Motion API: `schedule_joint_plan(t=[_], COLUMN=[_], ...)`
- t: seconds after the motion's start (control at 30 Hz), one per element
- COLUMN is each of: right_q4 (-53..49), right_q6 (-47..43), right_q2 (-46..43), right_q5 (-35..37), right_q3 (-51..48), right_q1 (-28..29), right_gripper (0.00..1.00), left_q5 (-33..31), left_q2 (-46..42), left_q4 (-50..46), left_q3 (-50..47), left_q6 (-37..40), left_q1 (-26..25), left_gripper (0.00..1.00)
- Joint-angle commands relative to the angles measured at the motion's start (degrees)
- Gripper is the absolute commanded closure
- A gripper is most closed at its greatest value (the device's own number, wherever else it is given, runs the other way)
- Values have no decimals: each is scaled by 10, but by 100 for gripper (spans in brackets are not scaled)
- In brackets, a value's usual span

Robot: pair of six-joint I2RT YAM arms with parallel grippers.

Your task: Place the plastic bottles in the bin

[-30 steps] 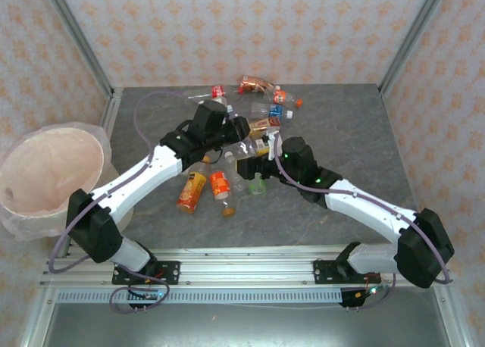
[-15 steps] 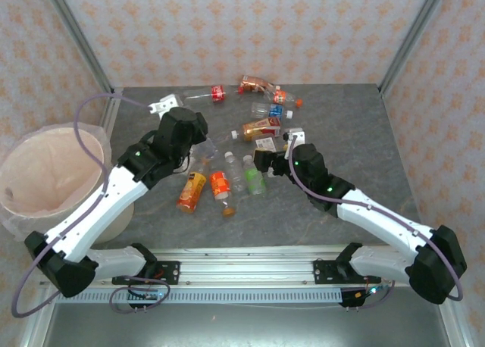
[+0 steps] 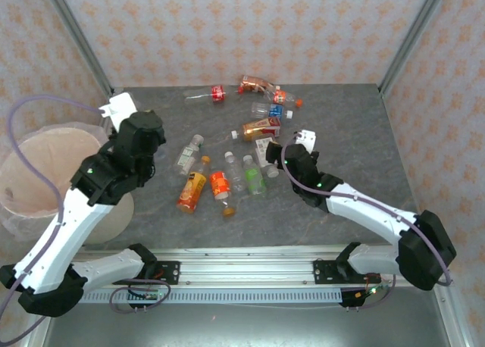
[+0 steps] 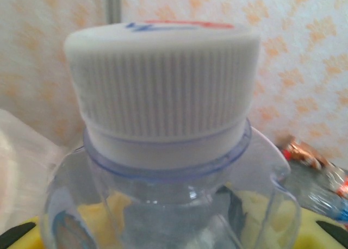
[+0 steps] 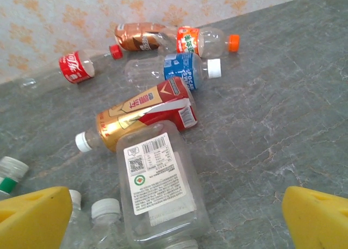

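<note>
Now, near bin rim [image 3: 76, 132]; left pincer [image 3: 148, 151] (clamping white-capped bottle [image 4: 163, 97])

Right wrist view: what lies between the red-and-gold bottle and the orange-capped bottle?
A clear plastic bottle with blue label and white cap, shown in the right wrist view.

My left arm [image 3: 83, 203] reaches up from its base and bends toward the left edge of the tabletop [image 3: 356, 127]. The left jaws are clamped tight on a bottle [image 4: 163, 167]. My right arm [image 3: 364, 207] stretches low toward the middle, and the right jaws are spread wide, their yellow pads [image 5: 32, 216] well apart.
</note>
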Motion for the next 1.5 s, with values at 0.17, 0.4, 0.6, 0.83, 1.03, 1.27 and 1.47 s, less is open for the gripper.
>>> schedule_joint_plan(t=[0.17, 0.4, 0.6, 0.83, 1.03, 1.27, 1.47], right_q4=[-27, -32, -35, -44, -52, -59, -63], right_q6=[-25, -56, -62, -55, -56, -53, -51], right_q2=[38, 57, 66, 67, 69, 70, 72], right_q5=[-22, -39, -53, -69, -69, -69, -67], right_q3=[54, 78, 93, 96, 93, 95, 95], right_q1=[1, 1, 1, 2, 1, 2, 1], right_gripper=[1, 1, 1, 1, 1, 1, 1], left_q5=[-251, -264, -152, 74, 228, 311, 347], left_q2=[-23, -85, -91, -66, -25, 31, 81], left_q4=[-120, -35, -66, -100, -99, -106, -124], left_q3=[74, -7, -54, -77, -92, -98, -104], left_q6=[95, 182, 152, 122, 133, 112, 100], left_q1=[56, 184, 314, 474, 589, 676, 686], left_gripper=[50, 51, 51, 50, 49, 45, 41])
